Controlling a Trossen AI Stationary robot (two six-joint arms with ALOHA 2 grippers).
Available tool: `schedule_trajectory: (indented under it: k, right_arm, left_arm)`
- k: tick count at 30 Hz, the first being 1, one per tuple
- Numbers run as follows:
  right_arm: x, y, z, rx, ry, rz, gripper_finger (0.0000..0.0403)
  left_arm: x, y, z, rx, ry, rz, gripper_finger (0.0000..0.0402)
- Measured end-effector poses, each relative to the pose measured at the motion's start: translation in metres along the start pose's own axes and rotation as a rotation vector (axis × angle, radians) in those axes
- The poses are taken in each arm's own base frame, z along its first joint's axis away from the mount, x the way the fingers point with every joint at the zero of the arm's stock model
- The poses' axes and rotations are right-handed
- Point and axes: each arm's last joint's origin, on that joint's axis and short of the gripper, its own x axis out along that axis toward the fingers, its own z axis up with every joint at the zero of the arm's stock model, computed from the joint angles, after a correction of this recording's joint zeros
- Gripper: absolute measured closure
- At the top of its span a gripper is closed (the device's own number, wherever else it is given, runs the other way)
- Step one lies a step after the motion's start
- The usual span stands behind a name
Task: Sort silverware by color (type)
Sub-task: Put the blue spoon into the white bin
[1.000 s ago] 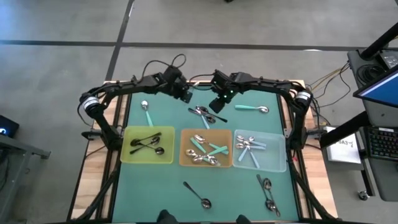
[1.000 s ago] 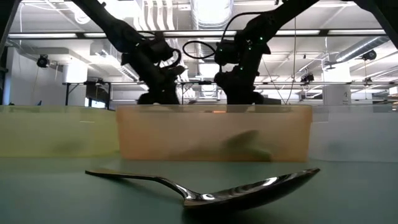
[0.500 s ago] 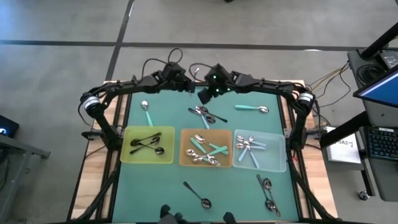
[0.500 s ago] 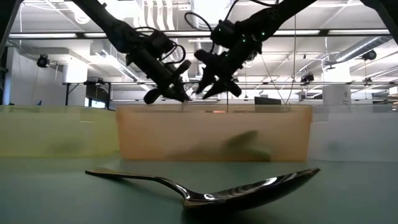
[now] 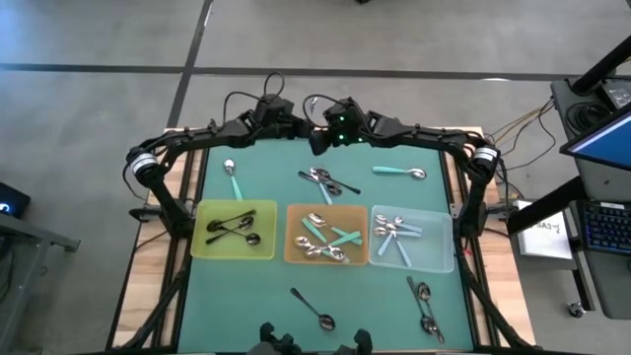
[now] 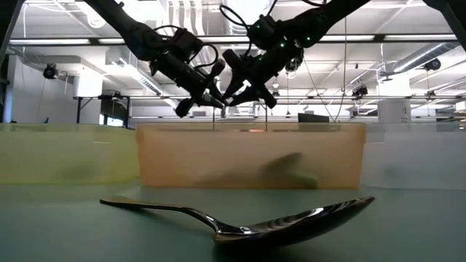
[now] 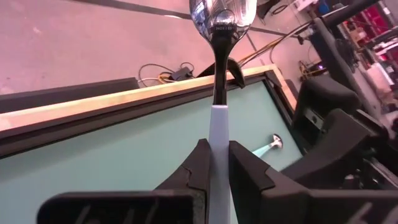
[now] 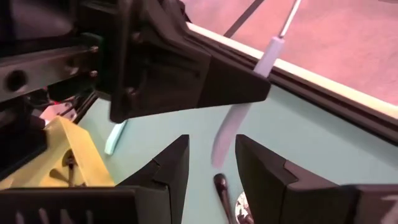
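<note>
Spoon (image 7: 217, 93) with a pale handle stands clamped in the left gripper (image 7: 215, 163), bowl pointing away from the wrist, its handle pinched between nearly closed fingers. Both arms are raised above the far edge of the table (image 5: 266, 177), wrists angled toward each other, which looks like a handover in mid-air. Facing it, the right gripper (image 8: 212, 163) holds its fingers partly apart with the free end of the handle just ahead of the gap; whether they touch it yet is hard to tell. Below and nearer the camera sit the yellow tray (image 5: 202, 248), orange tray (image 5: 293, 254) and clear tray (image 5: 439, 258), where the spoon probably belongs.
</note>
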Motion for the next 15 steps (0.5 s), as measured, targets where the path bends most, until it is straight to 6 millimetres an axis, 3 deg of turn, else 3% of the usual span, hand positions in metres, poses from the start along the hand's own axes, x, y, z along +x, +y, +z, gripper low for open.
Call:
schedule_trajectory:
  k: [10,15]
  right_arm:
    - [-0.0004,-0.0035,0.0022,0.005,-0.012,-0.016,0.0260]
    - [-0.0005,-0.0045,0.0025,0.003,-0.015,-0.026,0.0270]
  left_arm:
    - [-0.0003,-0.0087,0.0043,-0.023,-0.015,-0.120,0.0384]
    - [-0.0002,-0.0093,0.0038,-0.041,-0.006,-0.129,0.0384]
